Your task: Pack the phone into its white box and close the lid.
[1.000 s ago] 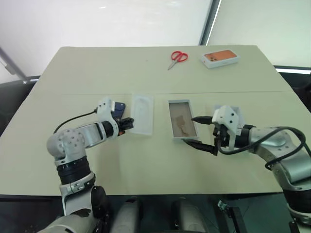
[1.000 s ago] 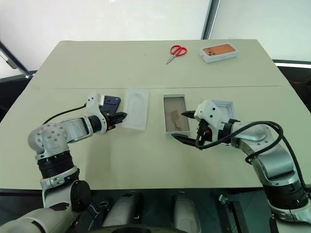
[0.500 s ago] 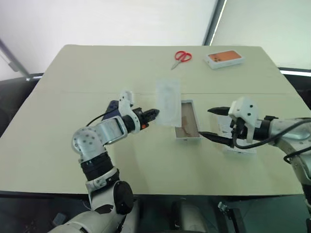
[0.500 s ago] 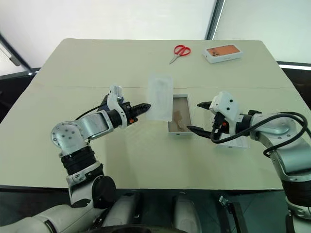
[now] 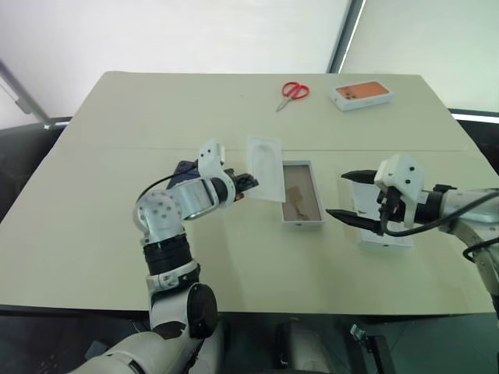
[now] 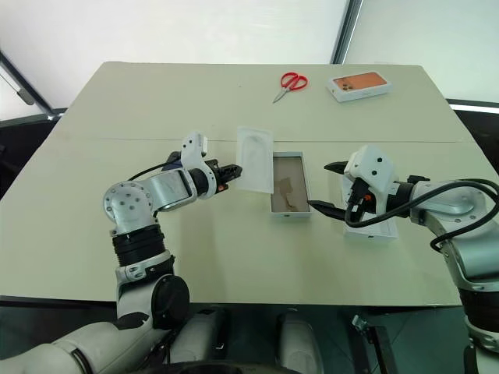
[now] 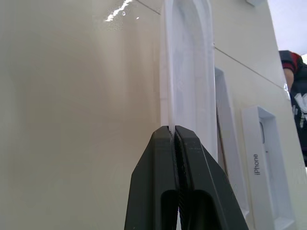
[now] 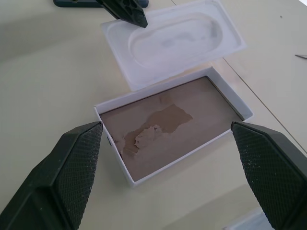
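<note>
White plastic insert (image 6: 255, 159) clamped in left gripper (image 6: 228, 171) beside brown-floored white box (image 6: 288, 184) at mid-bench, right gripper (image 6: 330, 185) spread wide over lid (image 6: 374, 226), phone (image 6: 176, 162) behind left arm; next, probably: insert aside, then phone fetched.

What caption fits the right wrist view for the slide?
Open right gripper points toward the open white box; left gripper holds the thin insert beside it.

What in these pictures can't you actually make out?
- Phone: mostly hidden behind the left arm in the head views.
- Lid: largely covered by the right gripper and wrist.
- Orange-topped box: its print is too small to read.
</note>
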